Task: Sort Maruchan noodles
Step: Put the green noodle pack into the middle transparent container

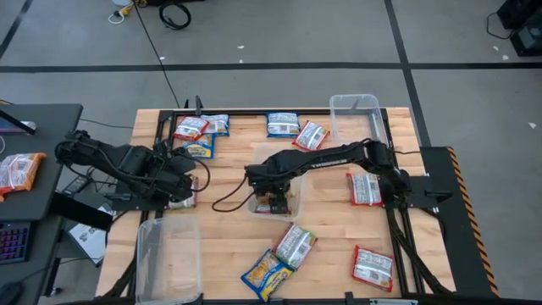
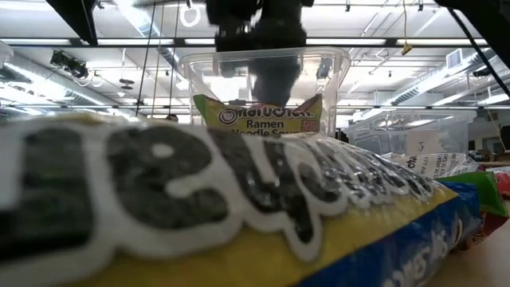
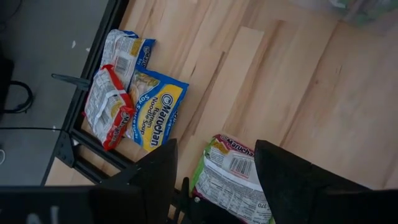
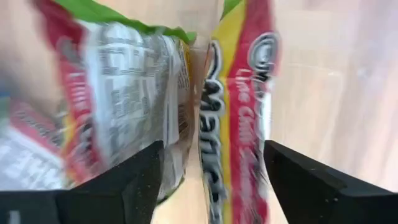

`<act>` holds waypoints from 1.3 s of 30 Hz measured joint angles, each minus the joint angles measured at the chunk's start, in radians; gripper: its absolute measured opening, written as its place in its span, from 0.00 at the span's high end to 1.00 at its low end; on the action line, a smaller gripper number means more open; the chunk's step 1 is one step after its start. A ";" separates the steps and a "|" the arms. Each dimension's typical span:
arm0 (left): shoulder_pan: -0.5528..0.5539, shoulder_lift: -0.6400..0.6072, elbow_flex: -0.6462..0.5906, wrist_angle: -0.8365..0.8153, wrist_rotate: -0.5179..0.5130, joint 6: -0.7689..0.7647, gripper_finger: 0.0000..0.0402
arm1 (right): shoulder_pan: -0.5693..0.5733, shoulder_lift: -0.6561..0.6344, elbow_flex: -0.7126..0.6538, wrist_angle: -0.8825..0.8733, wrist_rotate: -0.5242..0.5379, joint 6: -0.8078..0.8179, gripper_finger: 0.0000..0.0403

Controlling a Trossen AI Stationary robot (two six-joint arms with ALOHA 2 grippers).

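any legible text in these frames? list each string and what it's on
"Maruchan", "Ramen Noodle Soup": blue-and-yellow packet by the table's edge.
"Ramen Noodle So...": packet standing in the clear tub; the brand arc above is blurred.
"Ma...": red-and-yellow packet between the right gripper fingers, with "Lime Chili" beside it.
Green-edged packet at the left gripper: barcode and print too small.

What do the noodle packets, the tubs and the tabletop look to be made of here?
Noodle packets: thin printed plastic film, glossy, judging by crinkles and glare. Tubs: clear rigid plastic; the floor and tabletop show through. Tabletop: pale wood planks, likely butcher block, with visible grain and seams, matte finish.
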 joint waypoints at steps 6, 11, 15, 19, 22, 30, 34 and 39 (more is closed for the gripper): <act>-0.021 -0.004 0.000 0.054 -0.054 0.009 0.45 | 0.028 -0.110 0.000 -0.043 0.140 0.038 0.36; -0.077 -0.005 0.000 0.060 -0.049 -0.049 0.43 | 0.107 -0.190 0.000 -0.062 0.313 0.070 0.39; -0.115 -0.006 -0.029 0.055 -0.017 -0.140 0.40 | 0.174 -0.225 0.000 -0.060 0.389 0.095 0.40; -0.109 -0.006 -0.146 0.041 0.058 -0.249 0.37 | 0.231 -0.253 -0.053 -0.051 0.425 0.137 0.40; -0.068 -0.006 -0.253 0.045 0.091 -0.331 0.35 | 0.263 -0.278 -0.115 -0.039 0.442 0.202 0.40; 0.194 0.001 -0.364 0.180 0.209 -0.452 0.34 | 0.306 -0.368 -0.240 -0.027 0.473 0.310 0.40; 0.284 0.060 -0.393 0.182 0.282 -0.414 0.34 | 0.306 -0.402 -0.304 0.002 0.468 0.318 0.40; 0.342 0.172 -0.410 0.206 0.322 -0.354 0.34 | 0.306 -0.435 -0.401 0.044 0.443 0.332 0.40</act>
